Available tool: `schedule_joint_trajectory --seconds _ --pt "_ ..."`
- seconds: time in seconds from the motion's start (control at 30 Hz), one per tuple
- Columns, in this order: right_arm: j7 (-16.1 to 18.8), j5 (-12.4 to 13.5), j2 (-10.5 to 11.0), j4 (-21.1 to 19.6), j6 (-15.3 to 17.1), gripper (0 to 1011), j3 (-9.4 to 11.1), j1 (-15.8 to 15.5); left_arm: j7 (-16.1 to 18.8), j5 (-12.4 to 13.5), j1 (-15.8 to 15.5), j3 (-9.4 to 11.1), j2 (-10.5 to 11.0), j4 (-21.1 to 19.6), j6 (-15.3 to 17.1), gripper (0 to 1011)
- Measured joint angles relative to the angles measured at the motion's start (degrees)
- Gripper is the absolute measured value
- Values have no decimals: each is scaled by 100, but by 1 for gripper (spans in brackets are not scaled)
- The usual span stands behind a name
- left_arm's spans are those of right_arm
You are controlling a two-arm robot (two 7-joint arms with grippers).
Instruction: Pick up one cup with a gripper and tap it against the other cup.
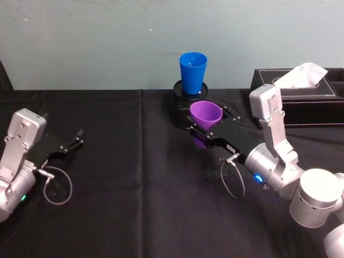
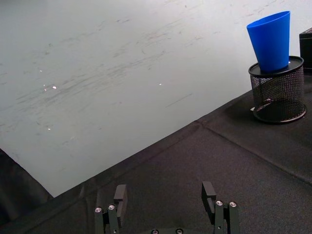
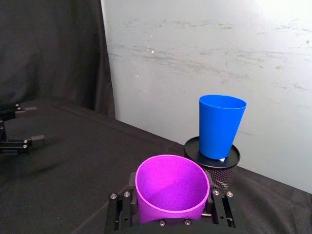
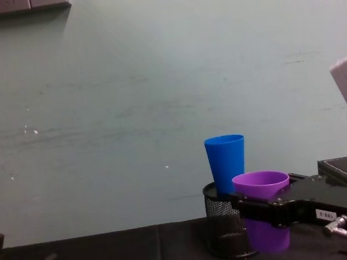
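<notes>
— Where's the purple cup (image 1: 206, 114)?
— Centre of the head view, pinched under its rim by my right gripper (image 1: 207, 126); I reckon that leaves its wall free to meet the blue cup (image 1: 193, 72) just above it in frame, atop the mesh holder (image 1: 181, 110). Left gripper (image 1: 74, 143) spread, idle, lower left

A plain purple tumbler (image 1: 206, 115), a plain bright blue tumbler (image 1: 193, 72), a black mesh pen holder (image 2: 278, 92), black cloth over the counter (image 1: 134, 161).
</notes>
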Motion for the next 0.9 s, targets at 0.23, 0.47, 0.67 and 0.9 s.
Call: schedule_joint_trajectory --seconds 0.23,0.47,0.67,0.9 --pt "0 0 0 0 0 749 0 0 0 0 0 0 0 0 0 1000" --pt "0 0 0 0 0 749 0 0 0 0 0 0 0 0 0 1000" --pt "0 0 0 0 1 749 0 0 0 0 0 0 0 0 0 1000" --pt "0 1 0 0 1 749 0 0 0 0 0 0 0 0 0 1000"
